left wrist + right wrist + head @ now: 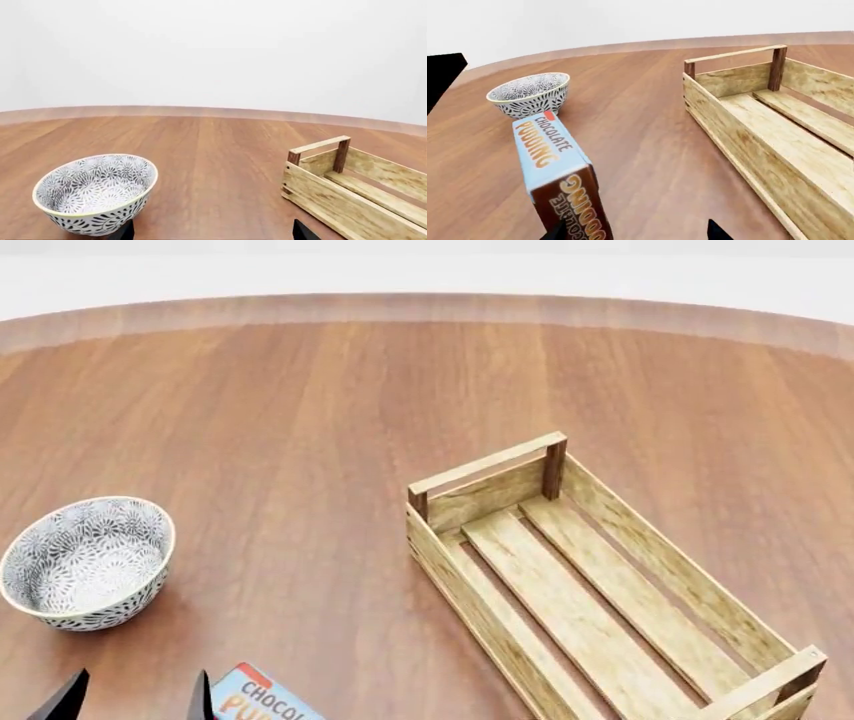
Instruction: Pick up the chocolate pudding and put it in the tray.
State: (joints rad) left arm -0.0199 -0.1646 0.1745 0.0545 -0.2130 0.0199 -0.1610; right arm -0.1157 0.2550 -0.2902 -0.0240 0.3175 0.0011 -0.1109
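Observation:
The chocolate pudding (267,697) lies on the wooden table at the head view's lower edge, light-blue face up, partly cut off. In the right wrist view the pudding (554,165) is close, its brown end by one fingertip (556,233). My right gripper (637,232) is open and empty; it is out of the head view. The tray (461,585) is a slatted wooden crate to the right, also in the right wrist view (740,145) and the left wrist view (333,200). My left gripper (134,702) is open and empty, just left of the pudding, and shows in its own view (213,232).
A grey-white patterned bowl (87,565) stands at the left, beyond my left gripper; it also shows in the left wrist view (97,192) and the right wrist view (530,95). The round table's far edge (427,305) curves across the back.

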